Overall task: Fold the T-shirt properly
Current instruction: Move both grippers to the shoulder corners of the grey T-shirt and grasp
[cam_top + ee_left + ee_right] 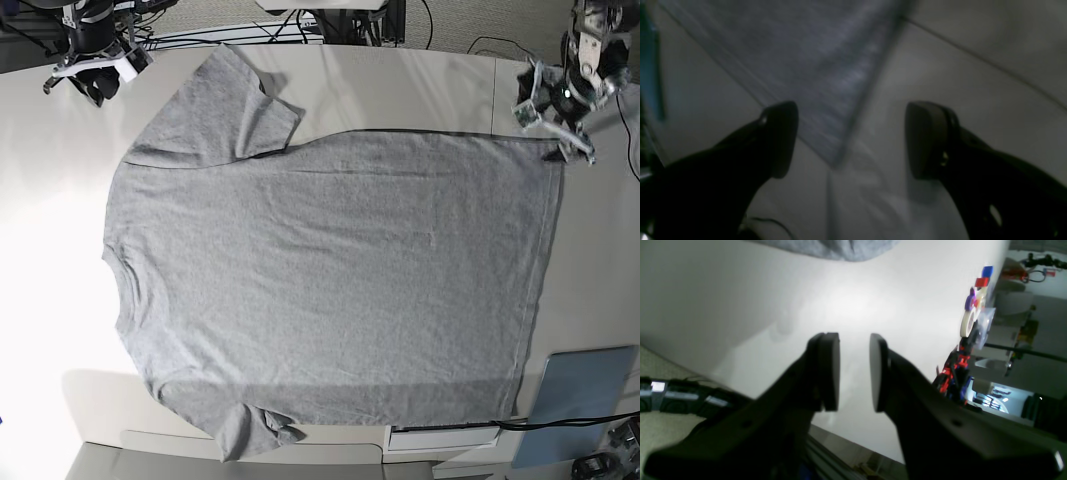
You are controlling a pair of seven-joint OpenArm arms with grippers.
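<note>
The shirt (pixel 330 280) lies flat on the table (pixel 400 90), plain side up. It fills most of the table in the base view. Neck is at 9 o'clock, bottom hem at 3 o'clock. One sleeve pokes up at 11 o'clock, the other sleeve is bunched at 7 o'clock.

L gripper (pixel 556 124) is at 2 o'clock, right by the shirt's hem corner. In its wrist view the L gripper (pixel 851 140) has its jaws wide apart w/ nothing btwn them. The shirt corner (pixel 826 83) is under it, blurry.

R gripper (pixel 95 75) is at 11 o'clock, near the top sleeve but off the cloth. In its wrist view the R gripper (pixel 854 371) has a small gap btwn the jaws, nothing in it. A bit of shirt (pixel 836 250) shows at 12 o'clock there.

A blue panel (pixel 580 400) sits at 4 o'clock, just past the hem.
</note>
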